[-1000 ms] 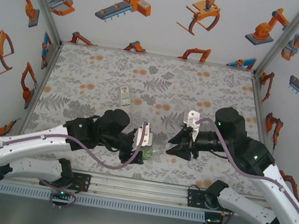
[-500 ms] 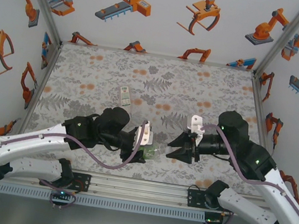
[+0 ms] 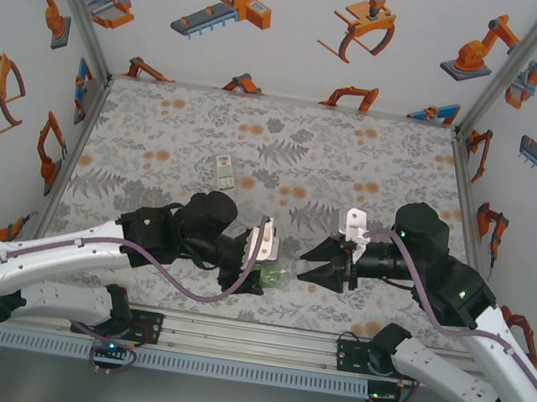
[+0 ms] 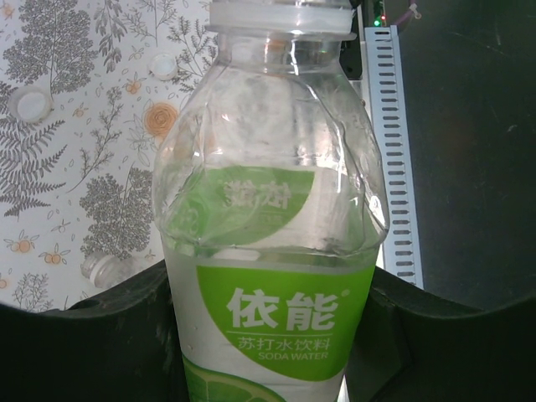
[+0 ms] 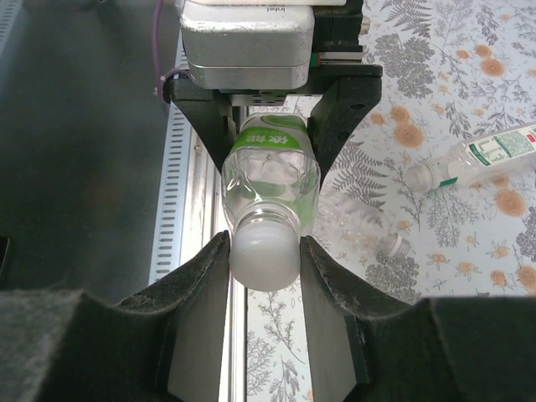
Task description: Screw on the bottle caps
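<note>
My left jaws clench the green-labelled bottle [image 4: 275, 251] by its body, holding it level above the surface [image 3: 307, 146] with its neck toward my right jaws, which grip the white cap [image 5: 264, 255] on its mouth for twisting tight.

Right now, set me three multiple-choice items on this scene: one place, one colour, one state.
1. Where is the white-and-green labelled bottle? A held off the table; B lying on the table; C standing upright on it.
2. What colour is the label of the held bottle in the left claw? A green; B red; C blue.
3. How is the right claw? A wide open, far from the held bottle; B shut on the cap at its mouth; C gripping its label.

Key: B, it lies on its side; A, the label is green; B, both fingers press the cap.
</note>
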You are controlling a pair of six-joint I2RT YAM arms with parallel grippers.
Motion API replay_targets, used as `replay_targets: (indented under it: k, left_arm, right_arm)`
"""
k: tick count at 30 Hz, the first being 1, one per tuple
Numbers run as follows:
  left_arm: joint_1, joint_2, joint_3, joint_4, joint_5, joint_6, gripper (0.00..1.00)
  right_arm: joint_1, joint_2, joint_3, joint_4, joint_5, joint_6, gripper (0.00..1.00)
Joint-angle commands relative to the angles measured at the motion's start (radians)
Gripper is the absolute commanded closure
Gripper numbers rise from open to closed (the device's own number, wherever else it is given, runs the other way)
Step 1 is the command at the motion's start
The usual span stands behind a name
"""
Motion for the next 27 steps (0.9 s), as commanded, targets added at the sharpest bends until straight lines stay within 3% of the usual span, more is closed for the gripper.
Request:
replay_targets:
  k: [1, 11, 20, 27]
  left_arm:
    - [-0.011, -0.003, 0.044, 0.02, 0.046, 0.009, 1.0]
    - [-0.011, 0.011, 0.056, 0.001, 0.098, -0.01, 1.0]
    - [-0.012, -0.017, 0.041, 0.056, 0.08, -0.041, 1.0]
    - [-0.011, -0.047, 0.026, 0.074, 0.015, -0.035, 1.0]
  right_arm:
    - [0.011, 0.005, -0.013, 0.03, -0.034, 0.015, 1.0]
    - [0.039, 0.009, -0.003, 0.037, -0.072, -0.011, 1.0]
    - [0.076, 0.012, -0.019, 0.029, -0.057, -0.023, 1.0]
    - [0.078, -0.037, -0.083, 0.146, 0.042, 0.22, 1.0]
